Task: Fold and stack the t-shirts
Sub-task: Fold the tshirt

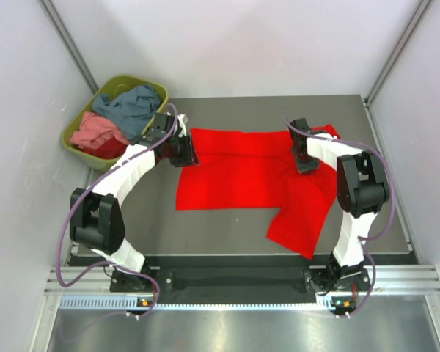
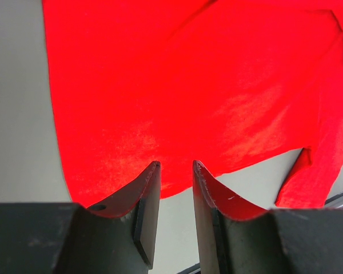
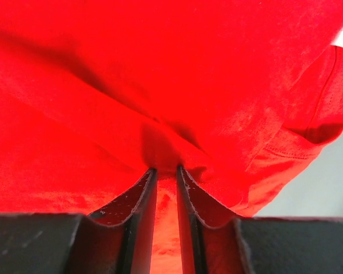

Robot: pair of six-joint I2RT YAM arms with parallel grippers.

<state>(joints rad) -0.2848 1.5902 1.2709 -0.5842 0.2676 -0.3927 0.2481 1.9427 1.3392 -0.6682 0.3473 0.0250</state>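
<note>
**Red shirt not yet pinched on the right, left gripper empty**

Nearest the arm bases, a flap of the plain bright red cloth t-shirt (image 1: 242,176) is lying skewed toward the front of the dark table (image 1: 205,227). Farther back, the right gripper (image 3: 166,169) is poised at a puckered fold beside a sleeve, its fingers not yet closed on cloth. The left gripper (image 2: 176,165) is sitting at the shirt's left edge with fingers narrowly parted. It is not holding the hem. If only the right grips, a lift risks dragging the shirt lopsided and bunching it. Beyond, a slate blue-grey shirt (image 1: 136,108) and a salmon pink shirt (image 1: 95,130) are lying in the olive-green plastic tub (image 1: 125,79).
</note>
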